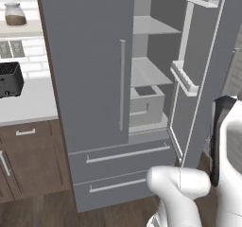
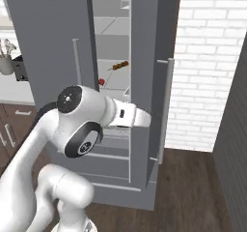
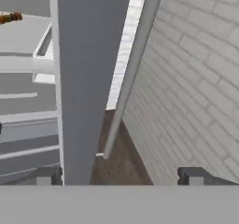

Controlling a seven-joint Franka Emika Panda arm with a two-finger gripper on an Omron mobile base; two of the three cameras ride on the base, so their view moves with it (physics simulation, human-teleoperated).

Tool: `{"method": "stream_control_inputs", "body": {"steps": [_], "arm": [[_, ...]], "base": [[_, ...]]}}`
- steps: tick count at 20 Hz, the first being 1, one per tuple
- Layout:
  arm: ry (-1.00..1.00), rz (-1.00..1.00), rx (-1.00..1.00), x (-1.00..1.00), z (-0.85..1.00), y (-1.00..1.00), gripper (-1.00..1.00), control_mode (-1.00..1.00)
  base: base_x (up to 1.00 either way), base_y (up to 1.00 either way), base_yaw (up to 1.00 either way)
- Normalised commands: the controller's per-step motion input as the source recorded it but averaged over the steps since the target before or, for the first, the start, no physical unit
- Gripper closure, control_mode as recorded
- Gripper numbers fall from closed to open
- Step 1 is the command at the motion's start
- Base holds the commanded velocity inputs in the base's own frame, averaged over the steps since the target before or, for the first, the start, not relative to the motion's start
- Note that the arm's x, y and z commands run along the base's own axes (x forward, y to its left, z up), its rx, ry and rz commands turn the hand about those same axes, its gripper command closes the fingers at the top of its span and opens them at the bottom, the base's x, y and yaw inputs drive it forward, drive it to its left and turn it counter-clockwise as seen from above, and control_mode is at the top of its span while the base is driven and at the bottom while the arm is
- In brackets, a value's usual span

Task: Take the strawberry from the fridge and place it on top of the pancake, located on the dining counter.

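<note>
A grey fridge is seen with its left door shut and its right door swung open, pale shelves shown inside. In the right base view, a tiny red strawberry is seen on a middle shelf, left of a brownish skewer-like item lying slightly higher. In the hand view, the claw is spread wide and pinches nothing; the open door's edge and its silver handle are framed between the fingertips, with a brick wall on the right.
</note>
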Motion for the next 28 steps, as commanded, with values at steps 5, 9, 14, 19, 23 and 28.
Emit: {"method": "stream_control_inputs", "body": {"steps": [5,9,14,19,23,28], "arm": [[0.19,0.06,-0.81,0.4,0.19,1.0,-1.0,-1.0],[0.36,0.06,-0.77,0.6,0.39,1.0,-1.0,-1.0],[0.61,0.02,-0.36,0.77,0.08,0.39,-1.0,-1.0],[0.55,0.0,-0.01,0.98,0.0,-0.02,-1.0,-1.0],[0.09,0.0,0.0,0.68,-0.09,-0.01,-1.0,-1.0],[0.0,0.0,0.0,0.35,-0.45,-0.44,-1.0,-1.0]], "base": [[0.0,0.0,0.0],[0.0,0.0,0.0],[0.0,0.0,0.0],[0.0,0.0,0.0],[0.0,0.0,0.0],[0.0,0.0,0.0]]}}
